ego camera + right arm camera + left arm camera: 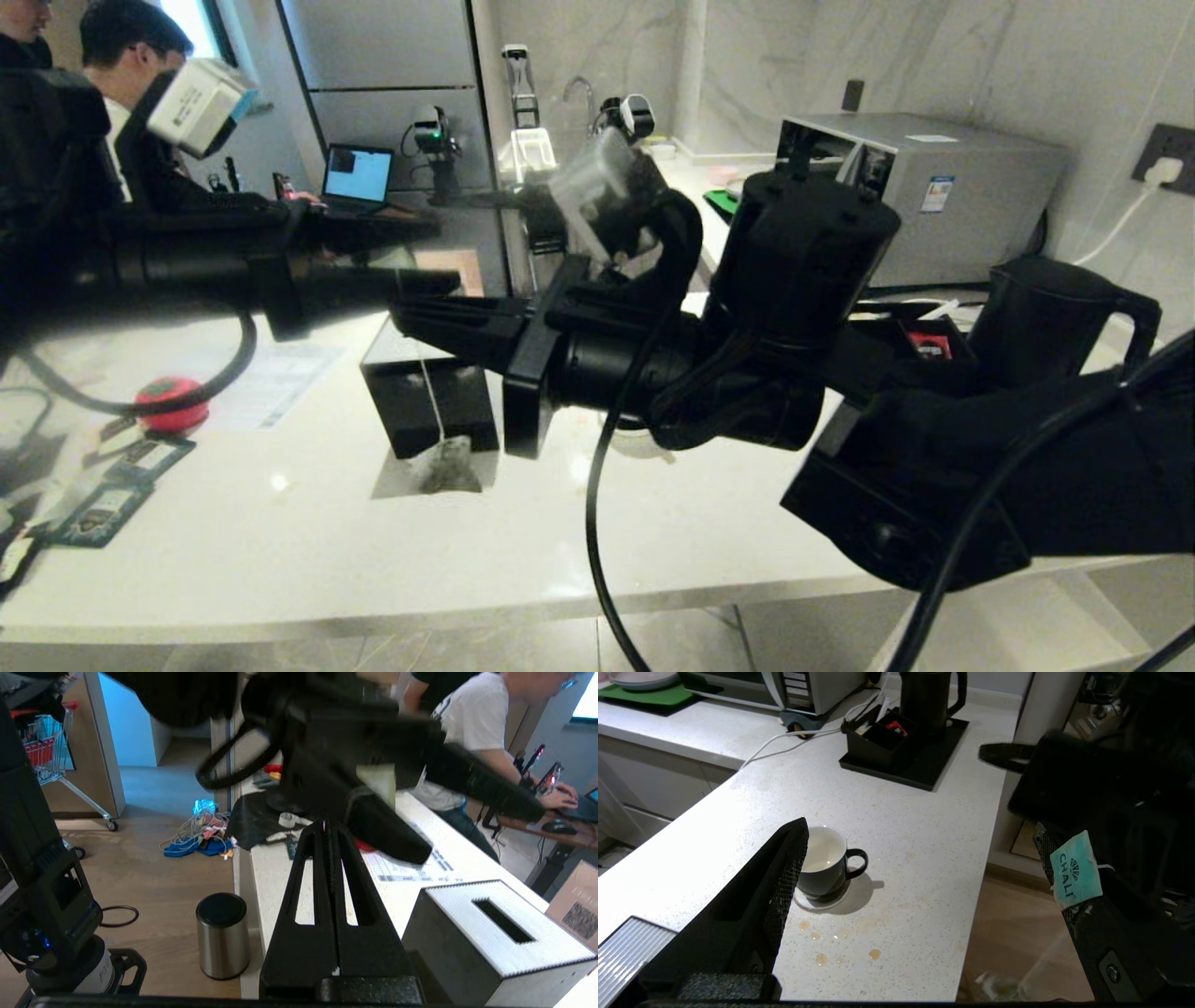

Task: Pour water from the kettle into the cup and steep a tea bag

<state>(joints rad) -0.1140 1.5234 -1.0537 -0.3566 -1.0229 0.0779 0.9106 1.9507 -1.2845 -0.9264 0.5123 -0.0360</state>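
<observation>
- The right gripper (403,317) reached across from the right, its fingers clenched flat together. The string of the tea bag (448,464) ran up to them.
- The tea bag dangled just above the white counter (901,826), in front of the black tissue box (420,401).
- The left gripper (920,828) hung released, its fingers spread wide. A teal tag (1076,870) reading "CHALI" lay against the inside of one finger.
- The cup (826,863) stood on its white saucer (822,903) on the counter, handle turned towards the counter's edge. It was well apart from the dangling bag.
- Amber drips (875,954) dotted the counter just beside the saucer.
- The kettle (927,695) stood on a black tray (924,770) further along. A black compartment box beside it held a small red packet (895,728).
- A grey appliance (962,187) carried a blue-and-white sticker, too small for me to read.
- The printed sheet (275,378) and the dark sachets (103,509) by a red round thing (170,401) were just as illegible.
- A card with a QR code (579,919) leaned beyond the tissue box, and a person (472,718) sat at a desk behind.
</observation>
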